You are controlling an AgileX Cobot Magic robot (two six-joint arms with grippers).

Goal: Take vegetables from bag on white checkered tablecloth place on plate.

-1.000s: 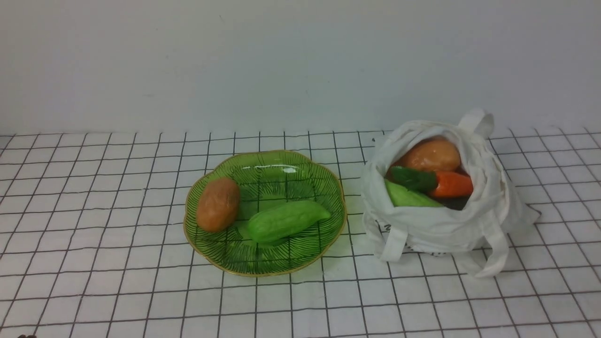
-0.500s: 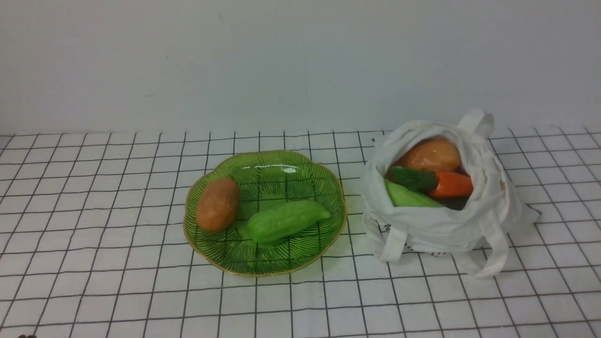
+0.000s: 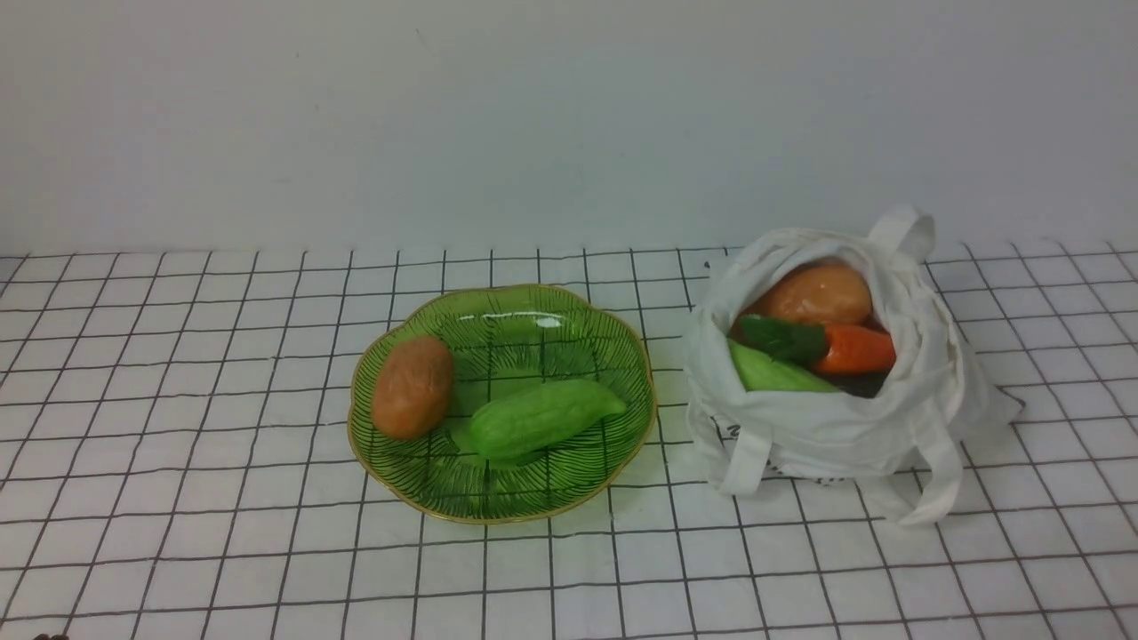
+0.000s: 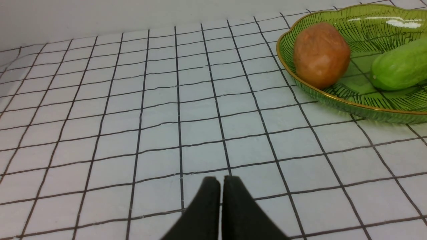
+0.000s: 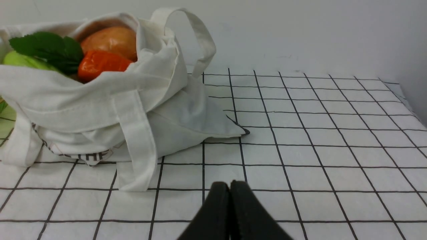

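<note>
On the white cloth with thin black grid lines [image 3: 178, 533], the soft white cloth tote bag [image 3: 827, 436] stands just beside the wavy, gold-edged green glass plate [image 3: 533, 311]. The plate already carries a tan-brown oval potato [image 3: 412, 386] and a light green bumpy gourd [image 3: 540, 416]. I judge the task about half done, because another potato [image 3: 818, 293], an orange carrot with green top [image 3: 853, 348] and a second gourd [image 3: 769, 373] remain inside the bag, while the left gripper [image 4: 221, 181] and right gripper [image 5: 229, 186] both hang above the cloth with jaws closed on nothing.

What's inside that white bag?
In the bag the open top shows a potato, a carrot with its green leaves, and a light green gourd. Anything lying deeper is covered by these and by the cloth.
</note>
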